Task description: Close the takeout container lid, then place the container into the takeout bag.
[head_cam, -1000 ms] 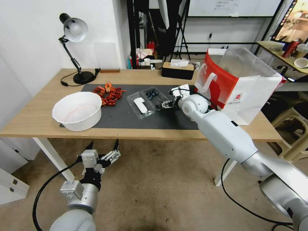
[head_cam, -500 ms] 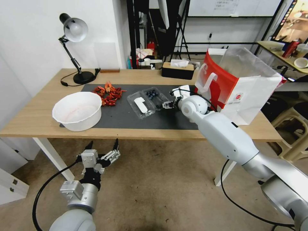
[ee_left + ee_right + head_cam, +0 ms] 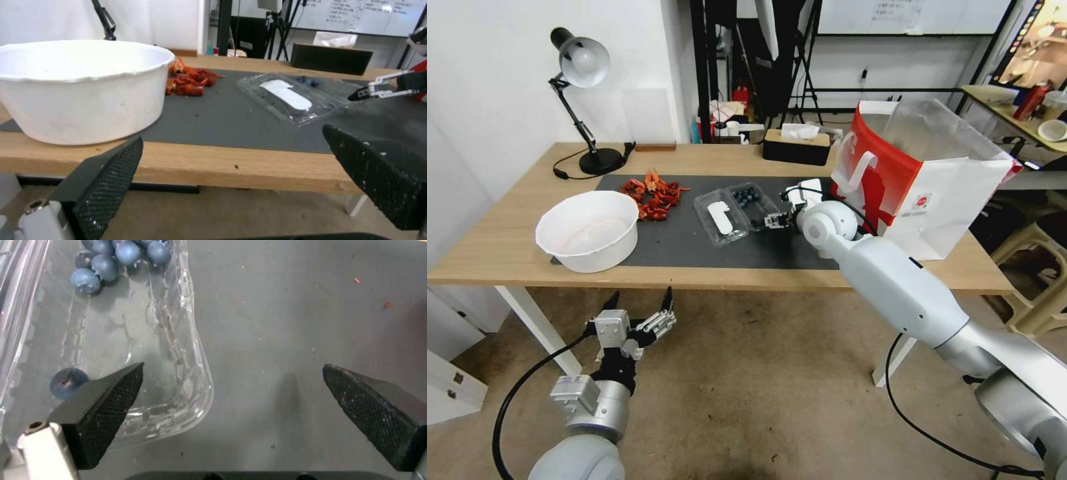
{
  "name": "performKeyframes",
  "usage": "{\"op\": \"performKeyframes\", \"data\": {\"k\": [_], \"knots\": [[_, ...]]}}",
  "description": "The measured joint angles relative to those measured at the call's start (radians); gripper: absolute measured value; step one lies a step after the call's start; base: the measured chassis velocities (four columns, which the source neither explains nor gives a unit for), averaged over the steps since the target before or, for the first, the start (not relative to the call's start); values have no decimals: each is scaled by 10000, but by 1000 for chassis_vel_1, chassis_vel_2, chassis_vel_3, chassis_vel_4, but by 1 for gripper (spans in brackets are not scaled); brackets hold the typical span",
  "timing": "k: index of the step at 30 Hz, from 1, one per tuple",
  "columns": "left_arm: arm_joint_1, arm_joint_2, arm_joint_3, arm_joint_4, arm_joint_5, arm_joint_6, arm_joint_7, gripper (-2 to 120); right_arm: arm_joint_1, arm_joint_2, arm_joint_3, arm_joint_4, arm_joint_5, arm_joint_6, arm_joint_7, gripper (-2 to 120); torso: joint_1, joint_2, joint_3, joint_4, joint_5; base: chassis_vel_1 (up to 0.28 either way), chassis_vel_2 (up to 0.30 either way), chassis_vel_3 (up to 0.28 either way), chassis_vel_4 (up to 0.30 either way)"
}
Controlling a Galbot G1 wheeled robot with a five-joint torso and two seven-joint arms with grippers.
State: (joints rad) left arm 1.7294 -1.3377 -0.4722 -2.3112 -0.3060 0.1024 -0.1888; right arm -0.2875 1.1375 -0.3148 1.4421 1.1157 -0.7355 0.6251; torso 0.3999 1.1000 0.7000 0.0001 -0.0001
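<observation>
I've got the right gripper [image 3: 772, 221] low over the mat w/ fingers spread wide — takeout container [image 3: 735, 209] lies open just beside it, one finger [image 3: 95, 413] over the tray's corner; takeout bag [image 3: 924, 177] behind; left gripper [image 3: 639, 317] parked in front of the table, also apart.

The takeout container [image 3: 740, 212] lies open and flat right at my right gripper [image 3: 772, 221], its clear tray corner just under one of my spread fingertips [image 3: 109, 396]. Dark blueberries [image 3: 118, 256] cluster at the tray's far end, one loose berry nearer me. The lid [image 3: 717, 218] lies folded back on the tray's far side, white oblong label up. The takeout bag [image 3: 924, 177], red and white, stands open just behind my wrist, white handles hanging.
</observation>
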Motion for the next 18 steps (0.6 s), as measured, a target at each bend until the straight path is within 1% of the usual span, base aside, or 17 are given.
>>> {"op": "performKeyframes", "data": {"k": [3,13,18], "knots": [[5,-6,16,3,44,-31,0,100,-65,-3,-3,71,196,0,259,100,0,0,0,0,0,0,0,0,0],[28,-5,4,-25,115,-56,-12,100,-307,-59,55,306,501,0,544,100,1,0,0,-1,1,0,0,0,0],[51,-28,9,-25,172,-92,-20,100,-398,-47,72,477,732,1,938,100,0,0,0,0,0,0,0,0,0]]}}
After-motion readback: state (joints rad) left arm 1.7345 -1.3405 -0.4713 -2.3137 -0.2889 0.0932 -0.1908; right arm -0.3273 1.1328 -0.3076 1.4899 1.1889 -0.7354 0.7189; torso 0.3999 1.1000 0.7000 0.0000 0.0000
